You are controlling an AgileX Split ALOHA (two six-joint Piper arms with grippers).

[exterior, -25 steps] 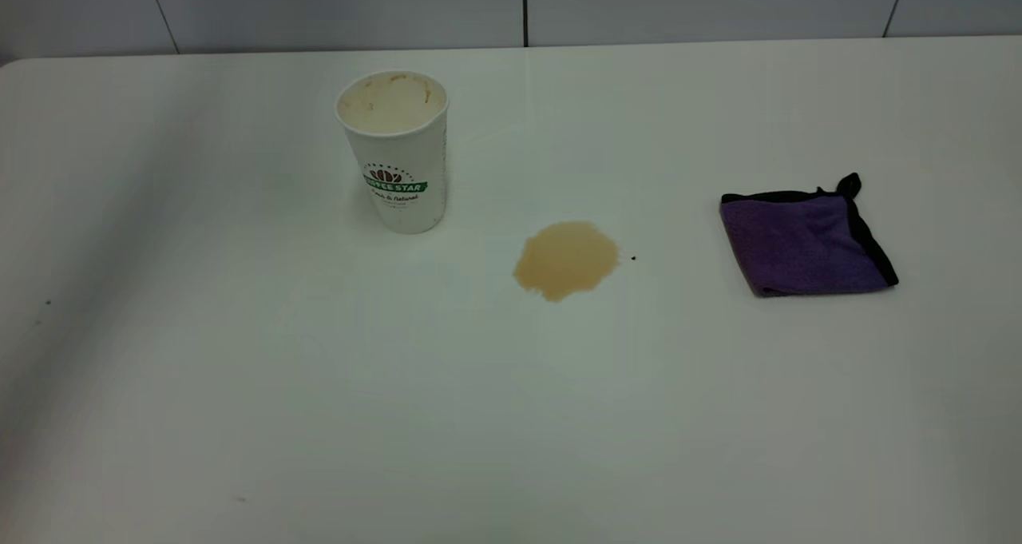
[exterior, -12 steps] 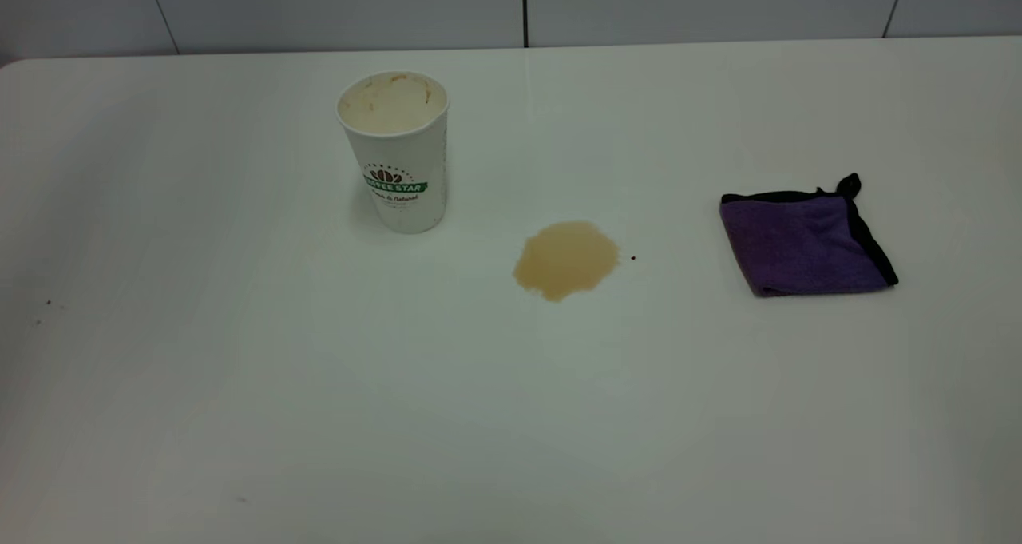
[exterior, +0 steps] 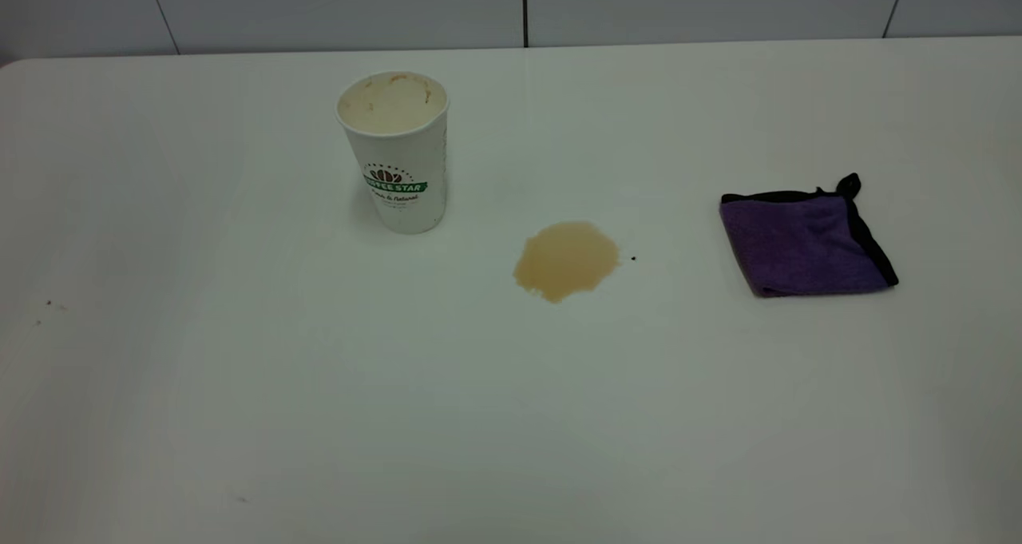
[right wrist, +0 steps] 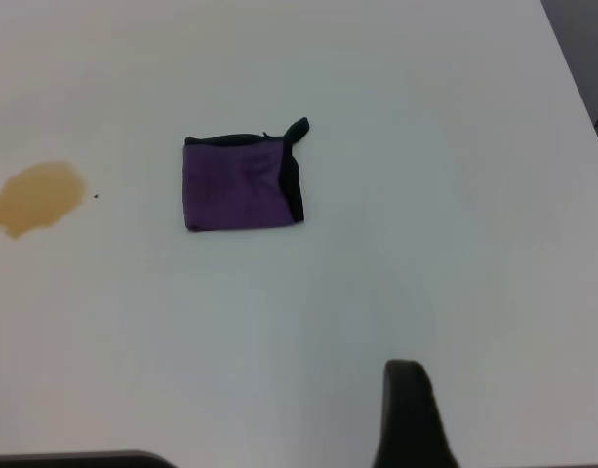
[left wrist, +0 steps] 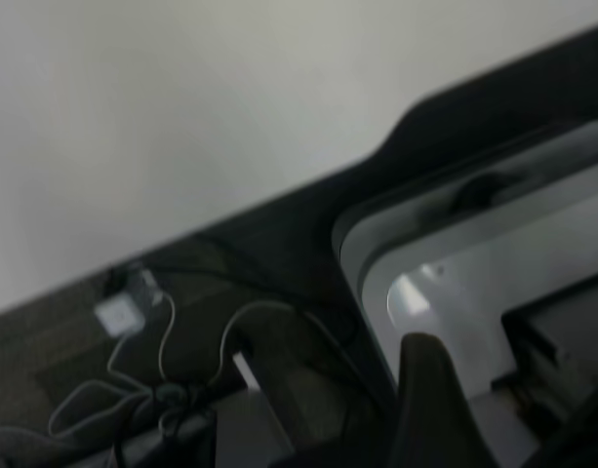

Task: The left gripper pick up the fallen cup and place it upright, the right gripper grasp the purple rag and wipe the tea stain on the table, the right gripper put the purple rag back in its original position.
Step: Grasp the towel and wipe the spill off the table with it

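Note:
A white paper cup (exterior: 393, 151) with a green logo stands upright at the table's back left, its inside smeared with tea. A tan tea stain (exterior: 565, 260) lies on the table to the right of the cup and nearer the front. The purple rag (exterior: 805, 240), folded and edged in black, lies flat at the right. It also shows in the right wrist view, where the purple rag (right wrist: 242, 182) and the stain (right wrist: 35, 197) lie well ahead of my right gripper (right wrist: 408, 414). My left gripper (left wrist: 433, 400) is off the table, over dark floor and cables. Neither gripper appears in the exterior view.
The white table (exterior: 511, 416) ends at a tiled wall (exterior: 335, 5) at the back. A small dark speck (exterior: 633, 258) sits just right of the stain. In the left wrist view the table edge (left wrist: 279, 200) runs diagonally above cables (left wrist: 152, 380) and a grey frame (left wrist: 474, 263).
The shadow over the table's left side in the exterior view has faded away. Cup, stain and rag have not moved.

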